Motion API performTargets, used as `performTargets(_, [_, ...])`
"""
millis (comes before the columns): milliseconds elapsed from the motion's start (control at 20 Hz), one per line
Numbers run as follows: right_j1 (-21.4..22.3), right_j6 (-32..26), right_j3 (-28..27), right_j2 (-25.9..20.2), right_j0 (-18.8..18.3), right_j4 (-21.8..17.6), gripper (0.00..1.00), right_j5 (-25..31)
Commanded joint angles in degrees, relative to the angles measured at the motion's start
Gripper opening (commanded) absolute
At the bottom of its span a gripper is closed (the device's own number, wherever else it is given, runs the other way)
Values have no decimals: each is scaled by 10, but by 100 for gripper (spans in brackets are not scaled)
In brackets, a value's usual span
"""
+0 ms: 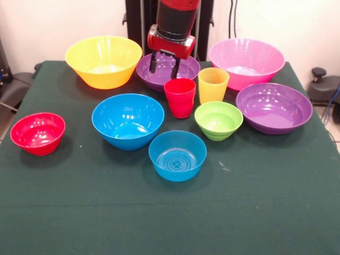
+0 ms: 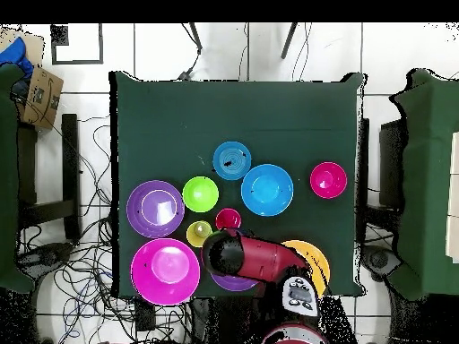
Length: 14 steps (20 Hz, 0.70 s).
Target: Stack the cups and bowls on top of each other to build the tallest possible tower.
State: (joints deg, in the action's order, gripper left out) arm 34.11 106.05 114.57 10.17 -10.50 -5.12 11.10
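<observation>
A: Ten pcs, none stacked; front view, L to R: red bowl (image 1: pixel 37 133) far left; yellow bowl (image 1: pixel 103 61) upper left; blue bowls centre.

B: Gripper (image 1: pixel 164 65)?

A: Top centre, jaws apart over purple bowl (image 1: pixel 186 68); red cup (image 1: pixel 180 97), yellow cup (image 1: pixel 213 84) just below; pink bowl (image 1: pixel 246 62) upper right.

The arm (image 1: pixel 177 16) is glossy red with a black cylindrical wrist section, ending in a red block carrying a gripper (image 1: pixel 164 65) with dark fingers.
</observation>
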Motion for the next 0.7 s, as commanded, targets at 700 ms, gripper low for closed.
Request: performTargets(700, [-25,104,-11,-102,-13,38,100,-43])
